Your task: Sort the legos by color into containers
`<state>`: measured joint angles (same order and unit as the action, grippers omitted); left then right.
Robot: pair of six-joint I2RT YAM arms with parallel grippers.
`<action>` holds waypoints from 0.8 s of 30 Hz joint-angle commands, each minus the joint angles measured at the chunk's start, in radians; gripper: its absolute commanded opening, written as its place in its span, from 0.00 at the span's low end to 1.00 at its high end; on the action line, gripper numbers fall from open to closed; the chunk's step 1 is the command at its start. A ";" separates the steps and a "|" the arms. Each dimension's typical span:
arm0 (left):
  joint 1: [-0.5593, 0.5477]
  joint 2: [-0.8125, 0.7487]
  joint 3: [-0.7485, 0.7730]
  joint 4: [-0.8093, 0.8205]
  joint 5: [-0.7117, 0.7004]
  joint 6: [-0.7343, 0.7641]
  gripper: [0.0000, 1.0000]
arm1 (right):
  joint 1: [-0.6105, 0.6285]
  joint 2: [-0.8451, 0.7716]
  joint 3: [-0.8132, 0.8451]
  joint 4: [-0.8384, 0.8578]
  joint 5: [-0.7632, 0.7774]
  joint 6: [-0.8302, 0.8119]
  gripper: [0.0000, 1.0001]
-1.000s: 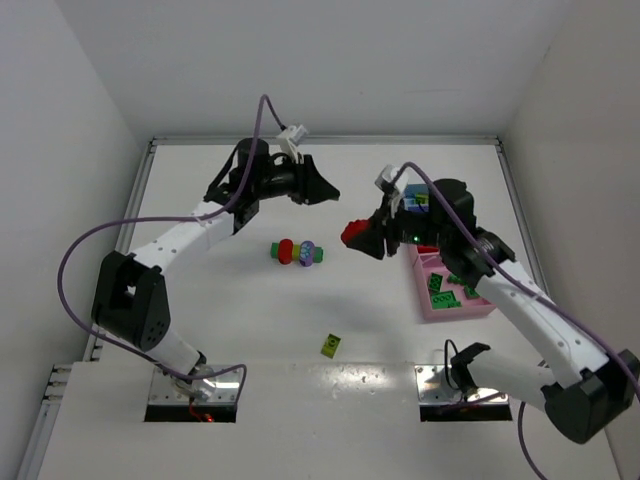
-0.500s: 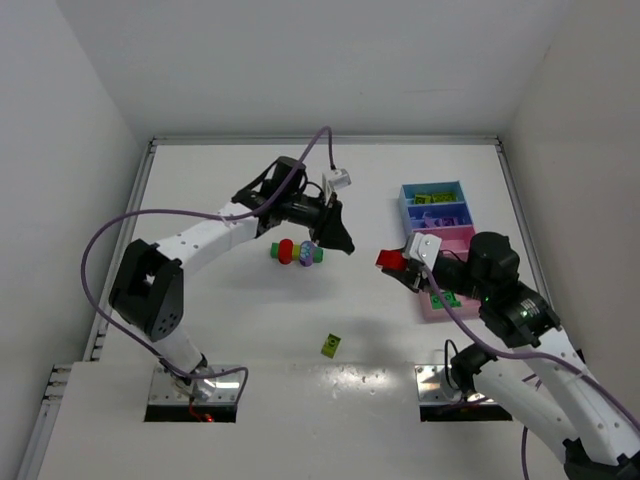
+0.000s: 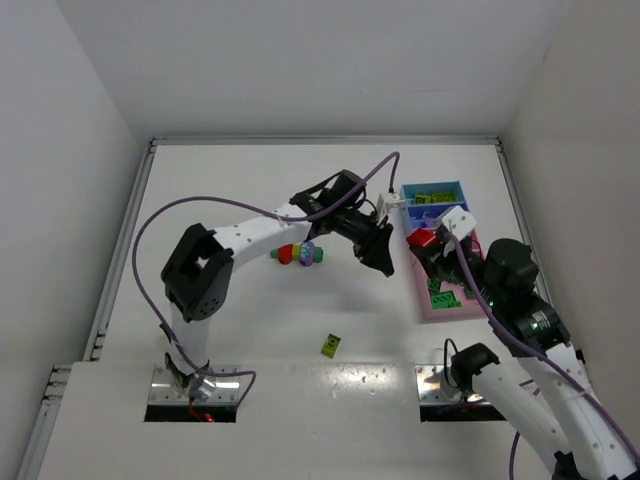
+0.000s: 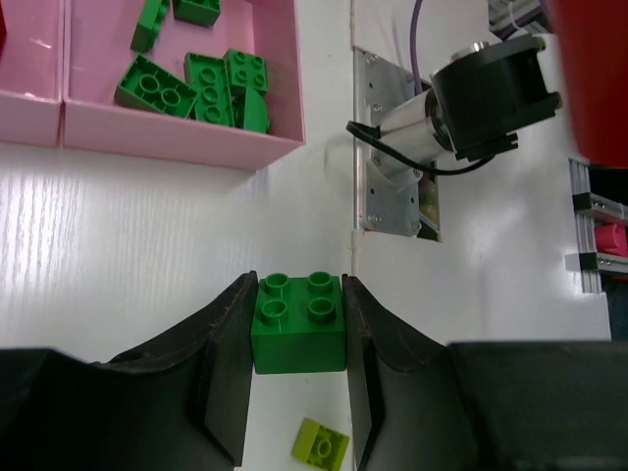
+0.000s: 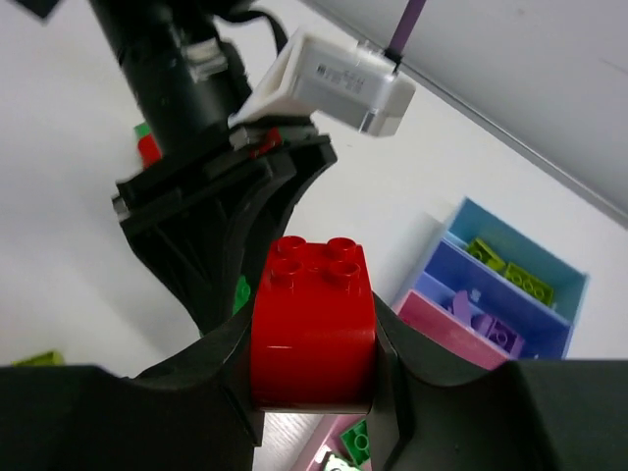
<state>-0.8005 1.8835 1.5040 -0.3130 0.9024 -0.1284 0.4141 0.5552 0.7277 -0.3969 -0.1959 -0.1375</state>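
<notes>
While several legos lie sorted in the containers, the task is judged partly done. Green legos (image 4: 196,83) fill one compartment of the pink tray (image 4: 177,147) at the upper left of the left wrist view. Yellow-green pieces (image 5: 510,270) and purple pieces (image 5: 486,319) occupy separate compartments of the blue tray (image 5: 579,285) at the right of the right wrist view.

Left to sort are a touching row of red, yellow, purple and green bricks (image 3: 297,253) at the centre of the top view, a lone yellow-green brick (image 3: 331,346) lower down near the arm bases, and the two bricks in hand.

At the bottom centre of its wrist view, the left gripper (image 4: 299,294) is clamped on a green brick (image 4: 299,329), one finger against each side and the studs facing the camera. It hangs over bare table (image 4: 147,245), below the green compartment and not above it.

At the centre of its own view, the right gripper (image 5: 312,324) is clamped on a red brick (image 5: 312,304), jaws a brick's width apart. In the top view this brick sits at the upper left corner of the pink tray, just below the blue tray. Whether it is over the tray or just beside it cannot be told.

The two grippers are near each other but apart.
</notes>
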 commanded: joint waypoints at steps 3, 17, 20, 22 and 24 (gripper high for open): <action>-0.052 0.167 0.183 0.058 0.102 -0.080 0.00 | -0.066 -0.017 0.067 0.069 0.125 0.159 0.00; -0.166 0.445 0.346 0.633 0.178 -0.545 0.00 | -0.187 -0.035 0.194 0.059 0.089 0.197 0.00; -0.166 0.488 0.412 0.643 0.150 -0.554 0.04 | -0.215 -0.035 0.205 0.050 0.061 0.208 0.00; -0.175 0.509 0.444 0.643 0.130 -0.542 0.09 | -0.238 -0.035 0.205 0.041 0.038 0.220 0.00; -0.184 0.534 0.470 0.600 0.096 -0.499 0.21 | -0.248 -0.035 0.214 0.041 0.012 0.220 0.00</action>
<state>-0.9710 2.3959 1.9110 0.2424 1.0286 -0.6407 0.1844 0.5224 0.8982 -0.3752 -0.1349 0.0551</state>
